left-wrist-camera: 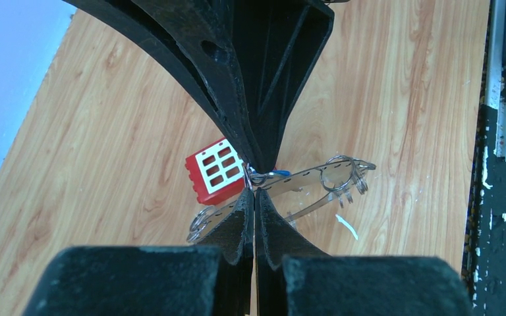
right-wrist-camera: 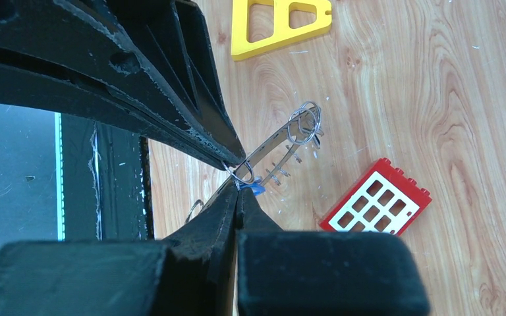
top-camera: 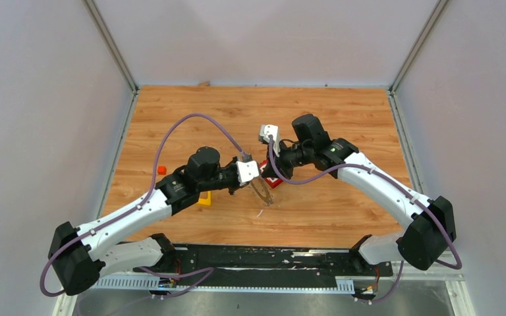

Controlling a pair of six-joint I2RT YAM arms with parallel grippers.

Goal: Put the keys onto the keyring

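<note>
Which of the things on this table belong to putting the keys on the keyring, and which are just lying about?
For the job:
- keyring, held off the table by the shut left gripper
- blue key, at the tips of the shut right gripper

Lying about:
- red block
- yellow frame
- small red bit
</note>
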